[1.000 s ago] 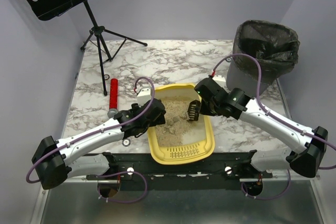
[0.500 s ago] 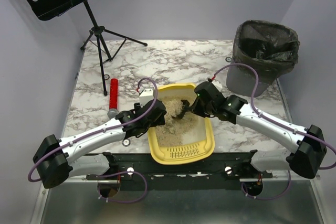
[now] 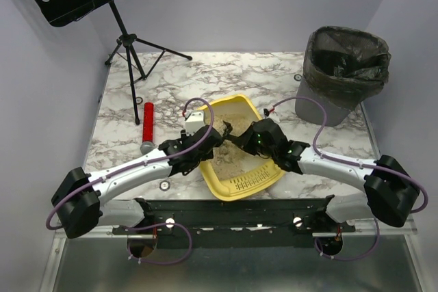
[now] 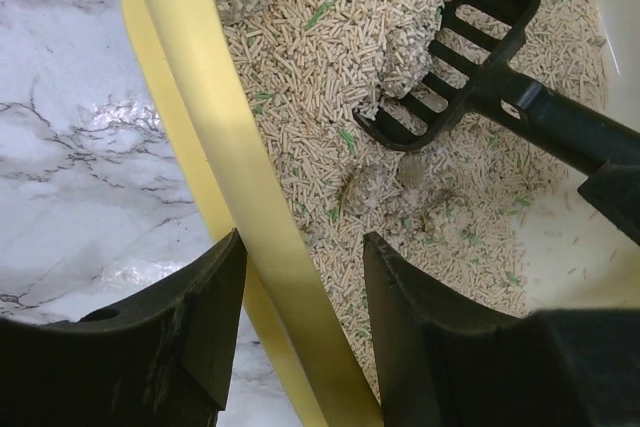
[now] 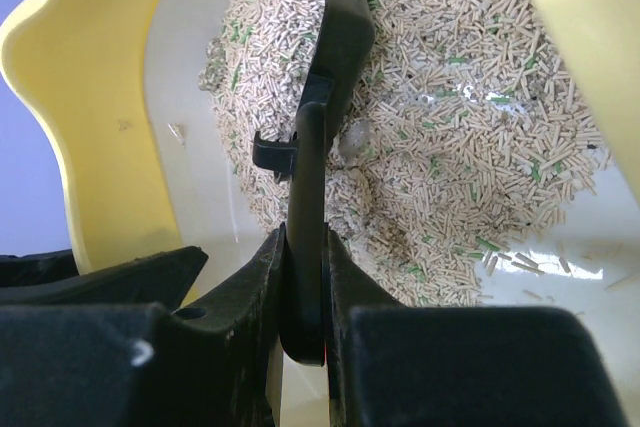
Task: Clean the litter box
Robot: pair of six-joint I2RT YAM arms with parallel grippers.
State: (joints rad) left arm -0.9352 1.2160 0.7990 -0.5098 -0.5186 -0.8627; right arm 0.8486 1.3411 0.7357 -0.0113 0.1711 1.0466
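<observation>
My left gripper [image 4: 300,252] stands part open astride the left rim of the litter box [image 4: 190,67] on the marble table [image 3: 260,73] — one finger outside, one over the litter. My right gripper [image 5: 305,247] is clamped on the black scoop [image 5: 338,37] — blade resting in the litter.

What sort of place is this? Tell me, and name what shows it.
Probably a robot lab cell, not a home: a left arm and right arm bolted to a marble-patterned table, plain walls close around it, and a litter box and bin set out as props.
</observation>
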